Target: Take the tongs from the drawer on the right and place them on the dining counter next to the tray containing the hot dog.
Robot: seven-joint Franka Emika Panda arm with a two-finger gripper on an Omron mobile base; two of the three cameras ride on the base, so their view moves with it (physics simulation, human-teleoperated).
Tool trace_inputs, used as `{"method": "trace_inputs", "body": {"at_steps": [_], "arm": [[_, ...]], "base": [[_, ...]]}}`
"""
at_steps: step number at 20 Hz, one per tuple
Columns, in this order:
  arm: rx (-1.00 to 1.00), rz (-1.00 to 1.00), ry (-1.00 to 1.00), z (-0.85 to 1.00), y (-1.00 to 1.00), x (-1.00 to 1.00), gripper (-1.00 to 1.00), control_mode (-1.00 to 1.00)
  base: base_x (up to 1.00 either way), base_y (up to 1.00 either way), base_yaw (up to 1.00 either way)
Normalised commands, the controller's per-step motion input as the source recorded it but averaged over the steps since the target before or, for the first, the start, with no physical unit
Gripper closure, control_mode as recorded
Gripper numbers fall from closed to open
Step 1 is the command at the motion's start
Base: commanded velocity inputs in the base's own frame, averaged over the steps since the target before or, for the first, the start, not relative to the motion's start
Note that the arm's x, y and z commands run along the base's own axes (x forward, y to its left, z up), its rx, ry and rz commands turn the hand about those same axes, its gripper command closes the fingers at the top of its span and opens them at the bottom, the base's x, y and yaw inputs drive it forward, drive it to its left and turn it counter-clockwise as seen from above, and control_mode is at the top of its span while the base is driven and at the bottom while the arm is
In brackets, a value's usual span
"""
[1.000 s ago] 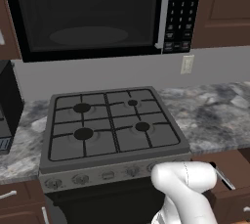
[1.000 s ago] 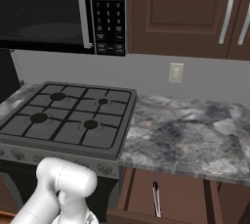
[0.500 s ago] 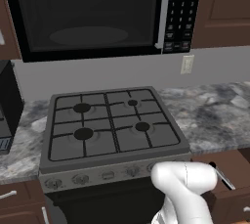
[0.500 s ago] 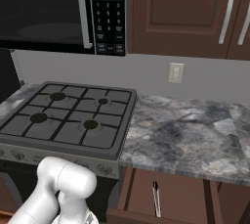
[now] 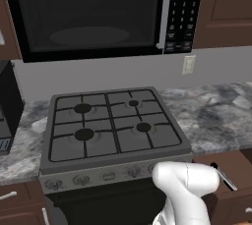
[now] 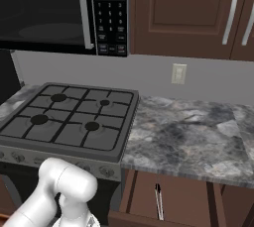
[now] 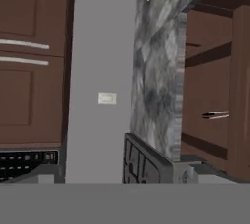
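The drawer under the worktop right of the stove stands pulled out, and its brown inside also shows in the left base view and the hand view. The tongs lie loose on the drawer's floor, a thin dark stick with a pale end. My white arm bends low in front of the stove, left of the drawer. The gripper's jaws stand wide with nothing in them. The dining counter, the tray and the hot dog are out of view.
A grey gas stove sits under a black microwave. Grey marbled worktop runs right of it, with a wall outlet and brown upper cabinets above. A dark appliance stands at far left.
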Motion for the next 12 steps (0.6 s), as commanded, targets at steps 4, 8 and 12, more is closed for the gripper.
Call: {"method": "trace_inputs", "body": {"at_steps": [4, 8, 12], "arm": [[-0.15, 0.0, 0.14, 0.18, 0.39, 0.35, -1.0, -1.0], [-0.17, -0.03, 0.14, 0.0, 0.49, 0.34, -1.0, -1.0], [-0.19, -0.03, 0.1, 0.16, 0.56, 0.35, -1.0, -1.0]], "base": [[0.0, 0.0, 0.0], [0.0, 0.0, 0.0], [0.0, 0.0, 0.0]]}}
